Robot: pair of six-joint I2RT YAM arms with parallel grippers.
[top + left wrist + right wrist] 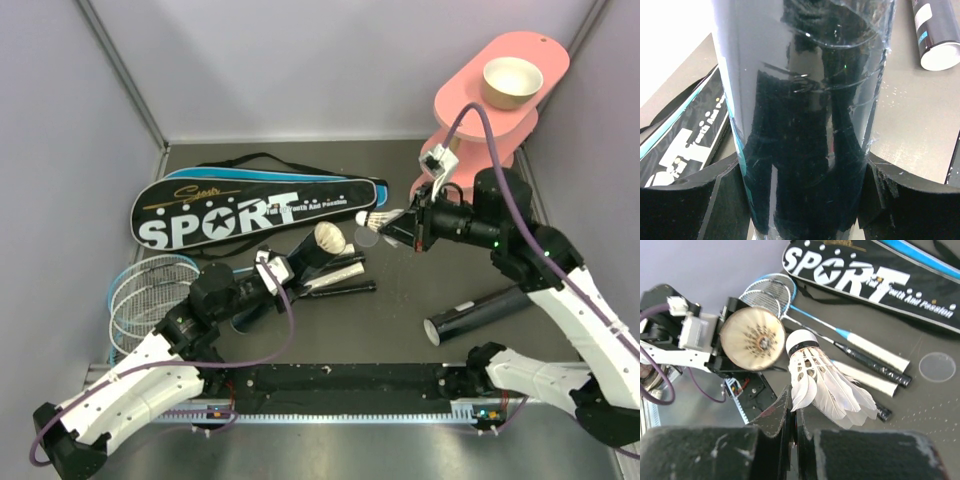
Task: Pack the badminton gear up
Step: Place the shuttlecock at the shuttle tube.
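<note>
Two right fingers (875, 460) are pressed together on the feather skirt of a white shuttlecock (825, 385), pinching it at the edge. Its cork head, ringed with a black band, points away from them toward the open mouth of a black tube (752, 339). That mouth shows feathers packed inside. In the top view the shuttlecock is held above the surface (400, 330), near the mouth but apart from it.

The left fingers (685, 200) are spread wide and clamped on either side of this black tube, whose glossy wall fills the left wrist view. It is raised off the surface and tilted up toward the right arm.

Under the held tube lie the rackets (145, 290). Their overlapping round heads are at the left of the surface, and their white and black grips reach toward the middle. A small clear disc (937, 367) lies flat beside the grip ends.

A second black tube (478, 313) lies on its side to the right, well apart from the held one. At the far side the black and blue racket bag (260, 208), lettered SPORT, lies flat.

In the far right corner stands a pink stand (470, 140), with a tan bowl (512, 82) on its top tier.
</note>
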